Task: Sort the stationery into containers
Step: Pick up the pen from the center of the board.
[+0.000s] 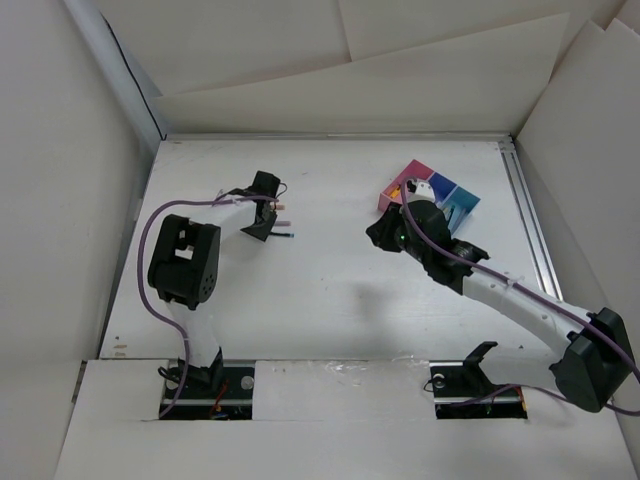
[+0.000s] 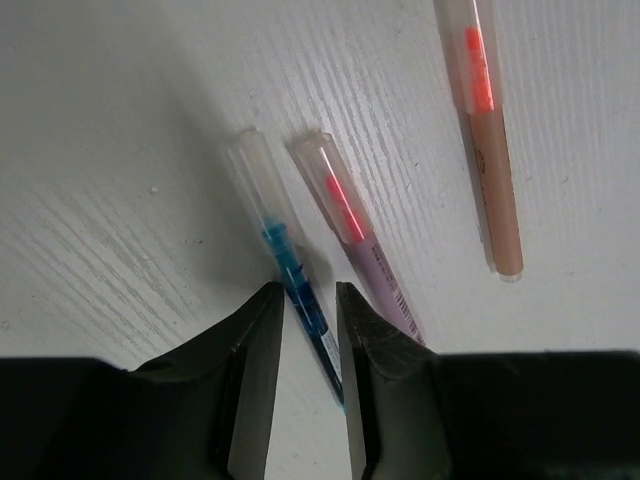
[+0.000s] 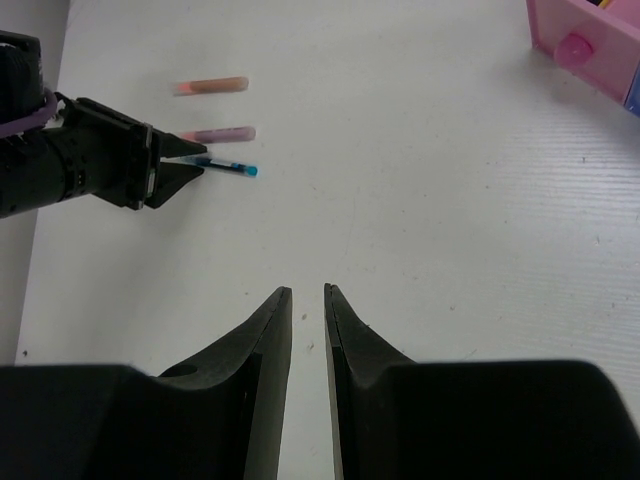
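On the left of the table, well apart from the containers, three pens are left unsorted: a teal pen, a pink pen and an orange pen. The teal pen is straddled by the left gripper; whether it is pinched cannot be told. It lies flat, long axis diagonal, clear cap pointed away up-left. The right gripper is held nearly closed, empty.
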{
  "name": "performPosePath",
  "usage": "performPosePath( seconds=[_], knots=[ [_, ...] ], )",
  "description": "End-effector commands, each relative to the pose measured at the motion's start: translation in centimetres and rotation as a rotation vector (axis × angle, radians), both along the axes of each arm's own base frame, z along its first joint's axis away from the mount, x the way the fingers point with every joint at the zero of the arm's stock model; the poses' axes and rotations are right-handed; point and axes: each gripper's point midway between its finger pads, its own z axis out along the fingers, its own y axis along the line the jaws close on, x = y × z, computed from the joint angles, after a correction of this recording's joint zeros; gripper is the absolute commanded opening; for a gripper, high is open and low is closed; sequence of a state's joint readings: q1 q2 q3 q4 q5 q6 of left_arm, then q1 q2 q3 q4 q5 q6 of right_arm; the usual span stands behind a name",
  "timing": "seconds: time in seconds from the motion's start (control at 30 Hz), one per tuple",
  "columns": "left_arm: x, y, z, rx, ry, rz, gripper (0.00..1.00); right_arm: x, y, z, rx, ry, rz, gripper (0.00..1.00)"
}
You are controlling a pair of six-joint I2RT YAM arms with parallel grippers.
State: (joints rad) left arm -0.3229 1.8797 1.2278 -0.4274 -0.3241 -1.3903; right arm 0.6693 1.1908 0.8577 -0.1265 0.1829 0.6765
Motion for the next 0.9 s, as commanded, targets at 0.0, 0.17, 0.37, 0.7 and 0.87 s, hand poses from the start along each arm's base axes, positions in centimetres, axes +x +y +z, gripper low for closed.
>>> performPosePath(
  seconds=[0.0, 0.17, 0.37, 0.7, 0.87],
  knots=[
    [-2.4, 1.3, -2.7, 0.061, 0.134, -0.004, 0.24, 0.2, 0.6, 3.9, 0.055, -0.084, 0.017, 0.26],
    [-2.8, 1.9, -2.1, 0.089, 0.145, -0.009, 0.09, 0.1, 0.5, 4.2, 0.06, -0.091, 0.017, 0.26],
    [-3.8, 2.0, -1.7, 0.083, 0.143, -0.021, 0.0, -0.1, 0.4, 5.0, 0.073, -0.107, 0.017, 0.26],
    [-5.9, 2.3, -2.4, 0.081, 0.145, -0.093, 0.0, 0.2, 0.4, 4.2, 0.057, -0.092, 0.008, 0.29],
    [-6.3, 2.4, -1.1, 0.104, 0.089, -0.17, 0.0, 0.2, 0.4, 3.6, 0.045, -0.078, 0.008, 0.4]
  ],
)
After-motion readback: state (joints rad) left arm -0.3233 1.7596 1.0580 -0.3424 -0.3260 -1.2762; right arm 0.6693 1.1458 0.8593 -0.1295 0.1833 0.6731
